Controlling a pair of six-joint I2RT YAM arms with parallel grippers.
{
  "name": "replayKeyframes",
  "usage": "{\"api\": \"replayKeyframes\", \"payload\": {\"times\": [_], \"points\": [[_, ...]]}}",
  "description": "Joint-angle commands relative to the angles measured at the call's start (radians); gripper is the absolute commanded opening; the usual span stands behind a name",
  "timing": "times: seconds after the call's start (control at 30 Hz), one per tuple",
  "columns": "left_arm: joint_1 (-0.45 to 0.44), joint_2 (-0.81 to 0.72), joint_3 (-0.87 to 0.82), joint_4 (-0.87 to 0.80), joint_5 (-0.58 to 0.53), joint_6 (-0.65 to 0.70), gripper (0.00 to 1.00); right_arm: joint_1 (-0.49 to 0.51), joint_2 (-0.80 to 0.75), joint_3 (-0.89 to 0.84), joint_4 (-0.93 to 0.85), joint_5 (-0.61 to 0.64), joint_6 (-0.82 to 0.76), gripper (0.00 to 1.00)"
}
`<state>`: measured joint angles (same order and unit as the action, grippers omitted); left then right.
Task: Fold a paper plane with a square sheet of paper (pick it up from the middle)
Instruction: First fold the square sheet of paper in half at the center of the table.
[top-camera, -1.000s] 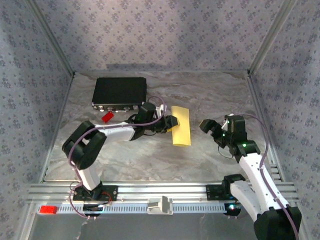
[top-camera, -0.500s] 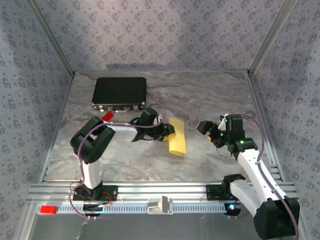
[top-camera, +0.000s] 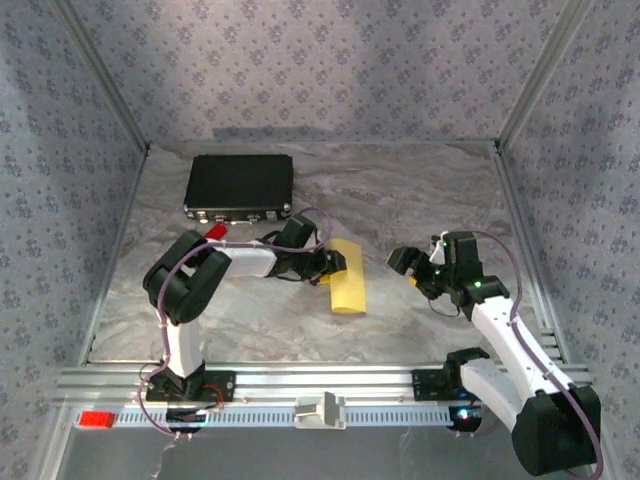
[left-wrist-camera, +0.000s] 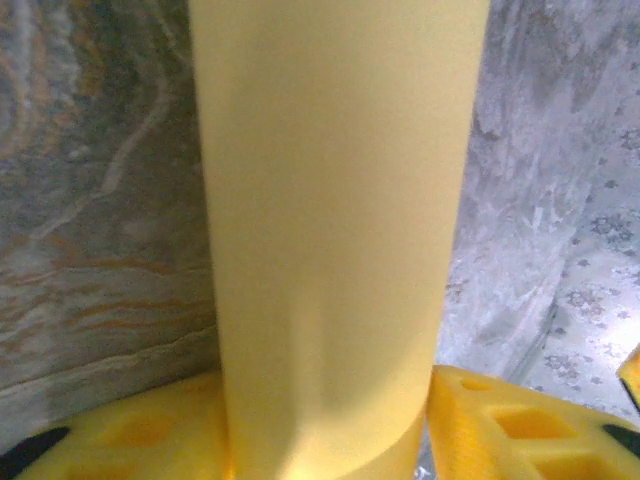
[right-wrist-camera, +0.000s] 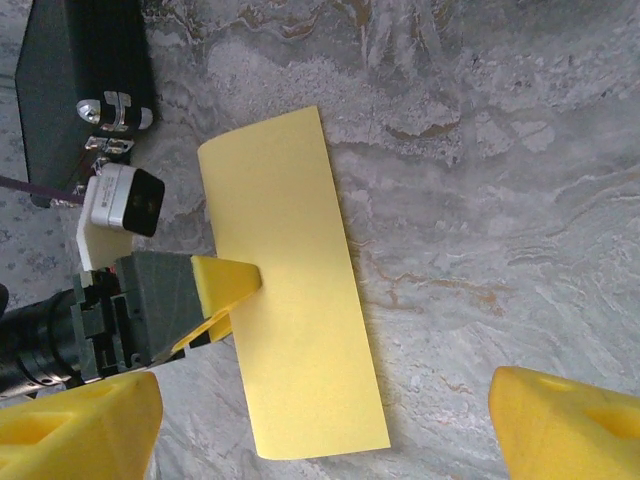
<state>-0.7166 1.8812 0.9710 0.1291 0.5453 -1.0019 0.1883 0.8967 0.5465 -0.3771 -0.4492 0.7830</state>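
Paper first, from the top camera: the sheet of paper (top-camera: 348, 291) lies on the desk (top-camera: 420, 200) near the middle as a long narrow strip. Over the last second it has been lowered to the desk, nearer and slightly left, as the left arm drew back. The left fingers (top-camera: 337, 266) sit at its far left edge. The right fingers (top-camera: 400, 260) have come leftward and are now near the strip's right side, not touching it. I judge this a repositioning that brings the strip within both arms' reach. No nose or wings show yet, so most folds remain. A black case (top-camera: 240, 184) sits far left with a small red brick (top-camera: 213, 233) just in front of it, both well apart from the paper.

From the left wrist, the strip (left-wrist-camera: 330, 220) runs up between the yellow fingers (left-wrist-camera: 130, 440). Whether they pinch it or have let go, I cannot tell.

From the right wrist, the strip (right-wrist-camera: 290, 290) lies bowed on the marbled desk. A left finger (right-wrist-camera: 225, 283) reaches over its left long edge and could obstruct a fold there. The right fingers (right-wrist-camera: 565, 420) are spread wide and empty. The case (right-wrist-camera: 80, 70) lies beyond, clear of the path.
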Motion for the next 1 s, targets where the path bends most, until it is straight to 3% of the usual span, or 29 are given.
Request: {"api": "replayKeyframes", "payload": {"times": [0.0, 0.17, 0.3, 0.6, 0.97], "points": [[-0.001, -0.017, 0.022, -0.125, -0.112, 0.076, 0.57, 0.011, 0.010, -0.002, 0.019, 0.015, 0.016, 0.87], [-0.023, -0.036, 0.084, -0.302, -0.225, 0.156, 0.59, 0.022, 0.030, 0.000, 0.027, 0.018, 0.017, 0.87], [-0.031, -0.039, 0.100, -0.341, -0.262, 0.169, 0.57, 0.029, 0.043, 0.004, 0.030, 0.022, 0.017, 0.87], [-0.033, -0.024, 0.116, -0.375, -0.271, 0.192, 0.48, 0.040, 0.050, 0.006, 0.032, 0.030, 0.019, 0.87], [-0.036, 0.061, 0.204, -0.509, -0.240, 0.299, 0.47, 0.046, 0.056, 0.010, 0.028, 0.035, 0.018, 0.88]]}}
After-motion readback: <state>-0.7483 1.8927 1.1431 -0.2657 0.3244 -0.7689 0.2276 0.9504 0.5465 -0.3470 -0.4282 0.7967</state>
